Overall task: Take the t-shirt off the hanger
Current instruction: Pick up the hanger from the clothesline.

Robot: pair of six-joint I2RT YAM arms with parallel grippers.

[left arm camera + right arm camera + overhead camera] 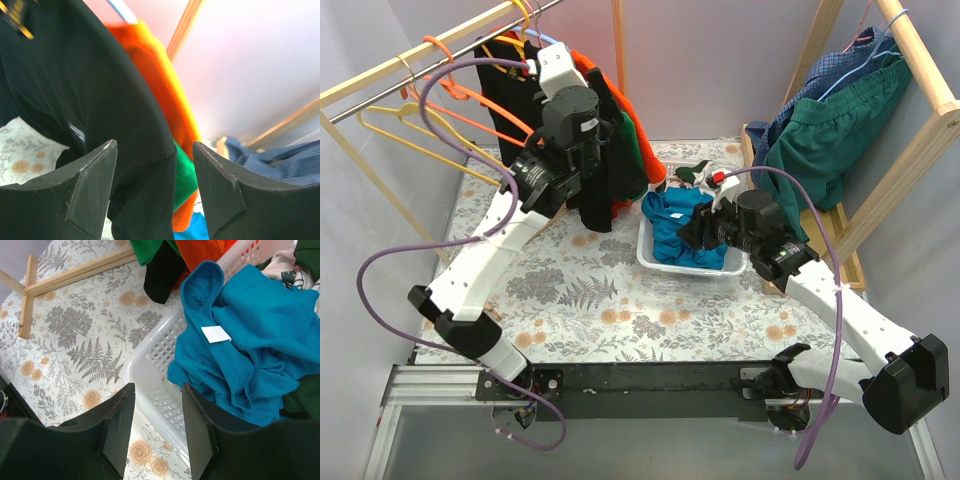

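A black t-shirt (598, 190) hangs from the metal rail (410, 65) at the back left, next to an orange garment (620, 110) and a green one (638, 150). Its hanger is mostly hidden by my left arm. My left gripper (608, 160) is raised against the clothes and open. In the left wrist view the black t-shirt (100, 100) hangs between the spread fingers of the left gripper (155, 170), not pinched. My right gripper (690, 228) is open and empty over the white basket (150, 355); its own wrist view shows the right gripper (156, 400) too.
The basket (650, 258) holds a teal shirt (680, 225) and other clothes. Bare orange hangers (470, 95) and yellow hangers (410, 140) hang on the left rail. A second wooden rack (920, 60) at the right carries blue and green garments (830, 130).
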